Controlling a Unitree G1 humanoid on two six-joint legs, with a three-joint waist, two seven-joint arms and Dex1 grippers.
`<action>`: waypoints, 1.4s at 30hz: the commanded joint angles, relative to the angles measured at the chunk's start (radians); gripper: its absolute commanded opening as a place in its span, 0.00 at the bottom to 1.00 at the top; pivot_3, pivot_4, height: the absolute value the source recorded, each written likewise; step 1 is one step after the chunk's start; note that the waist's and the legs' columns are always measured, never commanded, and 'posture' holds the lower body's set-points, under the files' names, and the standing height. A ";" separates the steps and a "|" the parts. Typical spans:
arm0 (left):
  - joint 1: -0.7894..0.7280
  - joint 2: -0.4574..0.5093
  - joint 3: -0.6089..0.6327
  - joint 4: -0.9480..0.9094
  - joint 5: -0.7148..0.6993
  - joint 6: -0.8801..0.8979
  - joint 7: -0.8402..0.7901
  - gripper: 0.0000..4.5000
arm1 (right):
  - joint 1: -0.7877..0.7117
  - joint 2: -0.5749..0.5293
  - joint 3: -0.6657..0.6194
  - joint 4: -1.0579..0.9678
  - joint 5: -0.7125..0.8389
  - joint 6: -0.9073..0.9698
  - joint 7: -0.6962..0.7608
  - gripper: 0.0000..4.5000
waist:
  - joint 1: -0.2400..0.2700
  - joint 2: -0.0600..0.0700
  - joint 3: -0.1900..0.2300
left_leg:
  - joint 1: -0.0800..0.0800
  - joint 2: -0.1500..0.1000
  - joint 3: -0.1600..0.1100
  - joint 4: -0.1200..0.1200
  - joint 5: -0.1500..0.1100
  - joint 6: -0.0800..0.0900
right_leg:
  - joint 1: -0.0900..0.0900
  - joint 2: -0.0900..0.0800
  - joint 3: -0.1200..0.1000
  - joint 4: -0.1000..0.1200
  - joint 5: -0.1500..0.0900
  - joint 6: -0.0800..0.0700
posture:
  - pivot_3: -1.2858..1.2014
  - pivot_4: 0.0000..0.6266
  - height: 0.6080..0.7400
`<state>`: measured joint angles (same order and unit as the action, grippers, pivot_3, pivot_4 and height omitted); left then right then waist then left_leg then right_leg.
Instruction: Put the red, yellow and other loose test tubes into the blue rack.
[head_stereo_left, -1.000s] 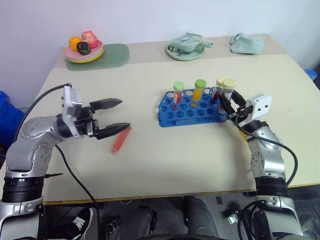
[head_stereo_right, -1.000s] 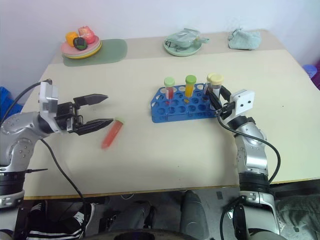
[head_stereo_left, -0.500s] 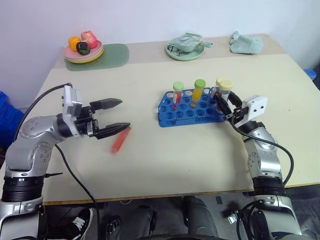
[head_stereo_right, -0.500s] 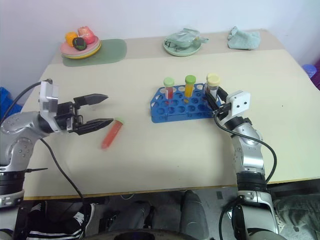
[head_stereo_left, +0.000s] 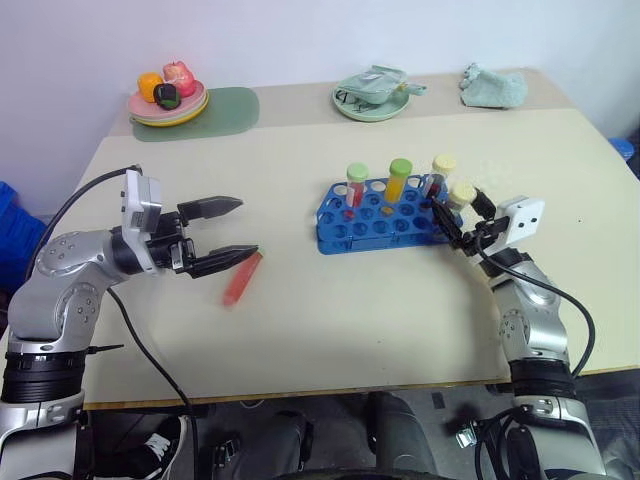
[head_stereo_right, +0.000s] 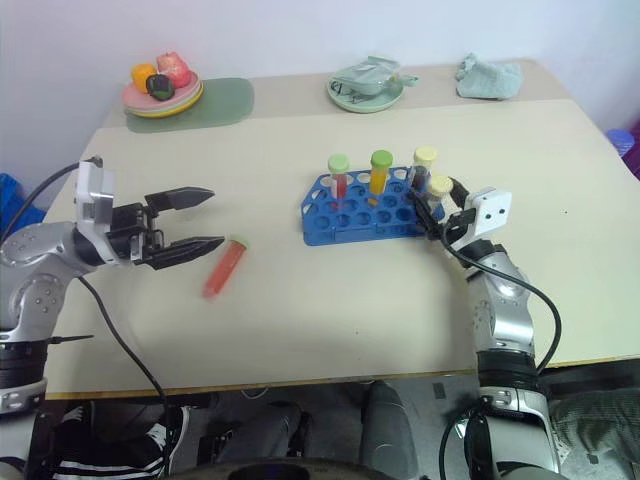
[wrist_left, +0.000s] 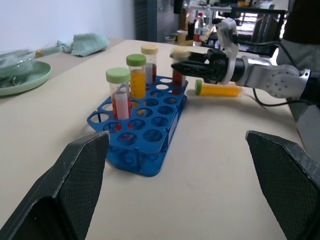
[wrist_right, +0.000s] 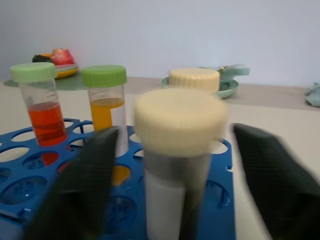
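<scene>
A bright blue plastic tube rack (head_stereo_left: 385, 215) with a grid of round holes is standing near the middle of the beige table (head_stereo_left: 330, 310). Four capped clear tubes are standing upright in it: a red-liquid tube with a pale green cap (head_stereo_left: 356, 188), a yellow-orange tube with a green cap (head_stereo_left: 399, 180), a pale-yellow-capped tube (head_stereo_left: 441, 172) at the rack's far right corner, and another pale-yellow-capped tube (head_stereo_left: 461, 200) at the rack's right end. The right gripper (head_stereo_left: 458, 218) is hovering at that right end with its two black fingers spread wide on either side of this last tube, not clamping it. The left gripper (head_stereo_left: 232, 232) is pointing toward the rack from well to its left, its fingers standing apart and holding nothing. Just past its lower fingertip, a red-liquid tube (head_stereo_left: 241, 277) is lying flat on the table. In the left wrist view, a yellow-orange tube with a green cap (wrist_left: 218, 88) is lying on the table beyond the rack, beside the right arm.
</scene>
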<state>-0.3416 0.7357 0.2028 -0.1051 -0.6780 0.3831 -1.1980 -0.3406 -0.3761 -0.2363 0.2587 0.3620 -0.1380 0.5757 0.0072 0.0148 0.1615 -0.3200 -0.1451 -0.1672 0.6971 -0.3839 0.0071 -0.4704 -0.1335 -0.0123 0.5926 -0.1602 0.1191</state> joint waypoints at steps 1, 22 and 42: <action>-0.007 0.008 0.019 -0.011 -0.001 -0.020 -0.009 1.00 | -0.003 -0.040 -0.015 -0.053 -0.009 -0.002 0.006 0.99 | 0.000 0.000 0.000 | 0.000 0.000 0.000 0.000 0.000 0.000 | 0.000 0.000 0.000 0.000 0.000 0.000 | 0.52 0.24 1.00; 0.040 -0.068 -0.027 -0.014 0.029 -0.091 -0.007 1.00 | 0.011 -0.841 0.191 -0.330 -0.026 0.903 0.327 0.99 | 0.007 0.000 0.000 | -0.001 0.002 0.004 0.000 -0.001 0.001 | 0.002 0.001 0.001 -0.009 0.003 0.000 | 0.52 0.24 1.00; 0.165 -0.110 -0.008 -0.146 0.013 -0.090 0.078 1.00 | -0.618 -0.688 0.595 -0.004 -0.050 1.657 0.350 0.99 | 0.009 -0.001 0.001 | -0.005 0.002 0.005 0.001 -0.002 0.004 | 0.000 0.001 0.001 -0.014 0.006 0.001 | 0.52 0.24 1.00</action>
<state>-0.1853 0.6258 0.1759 -0.2190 -0.6462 0.3006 -1.1260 -0.9316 -1.0593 0.3496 0.2501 0.3129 1.4988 0.9334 0.0165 0.0143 0.1623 -0.3250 -0.1428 -0.1622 0.6976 -0.3862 0.0109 -0.4700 -0.1329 -0.0117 0.5788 -0.1544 0.1206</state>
